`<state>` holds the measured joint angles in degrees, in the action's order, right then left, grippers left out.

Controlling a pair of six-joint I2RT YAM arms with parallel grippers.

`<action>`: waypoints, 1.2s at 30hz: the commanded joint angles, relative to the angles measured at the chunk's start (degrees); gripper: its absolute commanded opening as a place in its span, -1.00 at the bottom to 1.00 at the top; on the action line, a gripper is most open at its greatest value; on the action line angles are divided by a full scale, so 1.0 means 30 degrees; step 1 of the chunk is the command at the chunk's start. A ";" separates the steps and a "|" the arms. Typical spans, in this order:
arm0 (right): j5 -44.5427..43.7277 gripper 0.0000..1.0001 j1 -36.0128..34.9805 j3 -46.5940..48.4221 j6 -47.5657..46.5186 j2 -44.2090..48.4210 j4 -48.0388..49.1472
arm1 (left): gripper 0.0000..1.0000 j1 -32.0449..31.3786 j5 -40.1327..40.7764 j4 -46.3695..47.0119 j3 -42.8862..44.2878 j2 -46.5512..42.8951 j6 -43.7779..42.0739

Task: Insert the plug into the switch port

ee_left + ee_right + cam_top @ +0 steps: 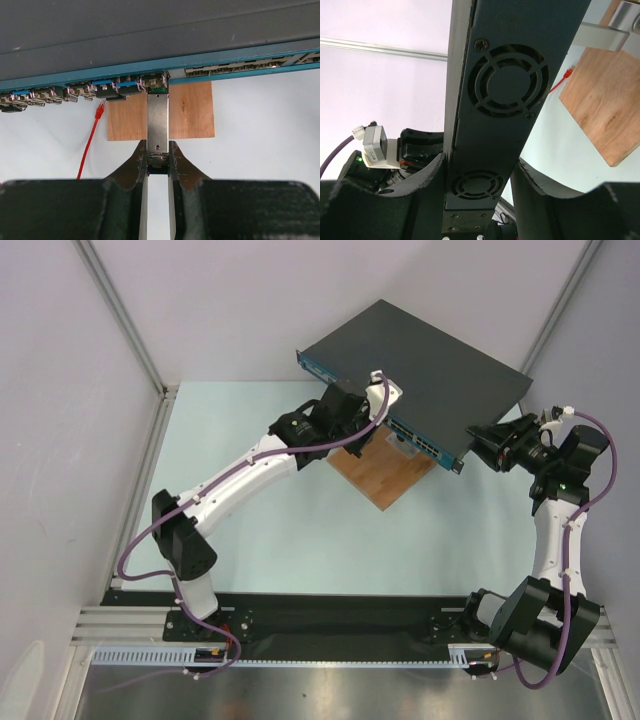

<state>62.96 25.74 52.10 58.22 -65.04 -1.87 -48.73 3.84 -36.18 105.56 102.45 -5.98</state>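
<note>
The switch (430,355) is a flat dark grey box with a blue front strip of ports (225,67), raised off the table. My left gripper (158,161) is shut on a silver metal plug (158,117). The plug's far end sits in the mouth of a port (154,80) on the strip. In the top view the left gripper (372,418) is at the front strip. My right gripper (479,172) is shut on the switch's vented side panel (495,115), one finger (427,175) on each face. It holds the switch's right end (482,435).
A brown wooden board (190,110) lies on the table under the switch front, also in the top view (385,475). A thin red cable (90,140) lies on the table to the left. Several neighbouring ports hold connectors (120,90). Walls enclose the table.
</note>
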 commanded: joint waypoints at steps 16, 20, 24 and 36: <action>-0.0947 -1.00 -0.0200 0.0886 -0.2208 0.0116 0.1590 | -0.99 0.1038 -0.0429 0.0313 0.1640 0.0302 0.1171; -0.0947 -1.00 -0.0229 0.0857 -0.2208 0.0117 0.1531 | -0.99 0.0922 -0.0546 0.0196 0.1641 0.0097 0.1874; -0.1006 -1.00 -0.0258 0.0945 -0.2237 0.0087 0.1502 | -0.99 0.0366 0.0243 0.0255 0.0880 -0.0459 0.2782; -0.1064 -1.00 -0.0288 0.1033 -0.2471 0.0175 0.1209 | -0.99 -0.0046 0.1856 0.0460 0.0351 -0.0401 0.3868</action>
<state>62.63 25.56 52.42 57.78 -65.04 -2.72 -49.25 5.96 -37.67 106.83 103.11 4.12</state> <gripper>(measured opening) 0.513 0.179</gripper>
